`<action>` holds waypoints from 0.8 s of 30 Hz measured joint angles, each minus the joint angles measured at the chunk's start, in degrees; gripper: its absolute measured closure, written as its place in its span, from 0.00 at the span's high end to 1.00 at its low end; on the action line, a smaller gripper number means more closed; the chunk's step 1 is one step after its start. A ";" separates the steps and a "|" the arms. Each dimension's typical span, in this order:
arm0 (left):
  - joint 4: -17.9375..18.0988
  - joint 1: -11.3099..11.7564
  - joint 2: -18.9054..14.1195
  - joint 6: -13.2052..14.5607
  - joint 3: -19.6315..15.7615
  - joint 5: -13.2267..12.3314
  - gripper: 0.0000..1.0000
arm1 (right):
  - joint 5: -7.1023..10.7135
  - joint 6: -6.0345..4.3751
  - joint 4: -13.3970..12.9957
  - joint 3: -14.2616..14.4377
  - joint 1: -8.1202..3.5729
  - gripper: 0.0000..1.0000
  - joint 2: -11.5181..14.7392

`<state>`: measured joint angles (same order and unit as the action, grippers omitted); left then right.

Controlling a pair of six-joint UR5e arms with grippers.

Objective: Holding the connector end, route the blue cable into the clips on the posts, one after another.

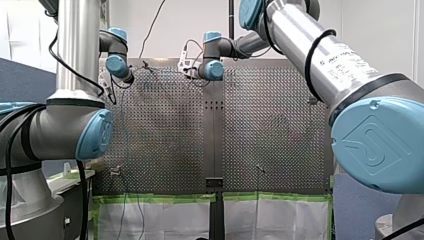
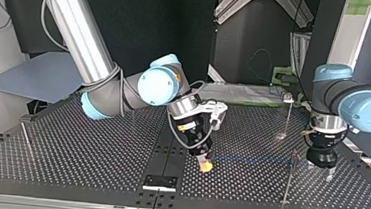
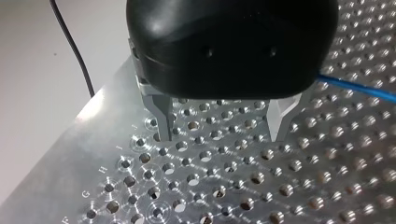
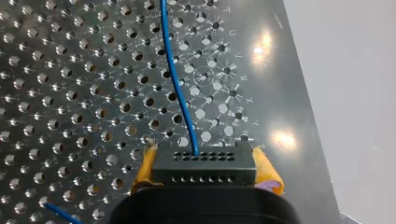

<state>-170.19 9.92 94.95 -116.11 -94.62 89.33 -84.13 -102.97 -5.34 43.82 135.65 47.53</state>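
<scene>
In the right wrist view my right gripper (image 4: 204,151) is shut on a black connector (image 4: 204,168), gripped between its yellow pads (image 4: 144,170). The blue cable (image 4: 175,74) leaves the connector and runs ahead over the perforated plate. In the top view that gripper (image 2: 205,164) hangs low over the table's middle, and the cable (image 2: 259,160) stretches faintly toward a thin post (image 2: 288,178). My left gripper (image 2: 321,170) stands just past that post, pointing down. The left wrist view shows my left gripper (image 3: 219,137) open, its metal fingers (image 3: 163,123) apart and holding nothing, with the cable (image 3: 359,88) beside it.
Another post with a clip (image 2: 287,112) stands farther back at the top view's right. A post with a clip stands at that view's left. The left gripper hangs close to the plate's edge (image 3: 88,140). A black bracket (image 2: 160,181) sits at the table's near edge.
</scene>
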 joint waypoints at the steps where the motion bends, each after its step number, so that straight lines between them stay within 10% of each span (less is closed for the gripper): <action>1: -0.60 0.04 -0.47 -0.19 -0.37 0.00 1.00 | 0.00 0.00 0.01 -0.02 -0.02 0.00 0.02; 24: -8.70 -1.48 -14.12 -2.60 -8.88 -0.07 1.00 | 0.01 0.03 0.22 -0.03 -0.08 0.00 0.12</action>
<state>-178.89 8.44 80.84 -118.71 -103.49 89.26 -84.12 -102.94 -5.12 43.79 135.57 47.65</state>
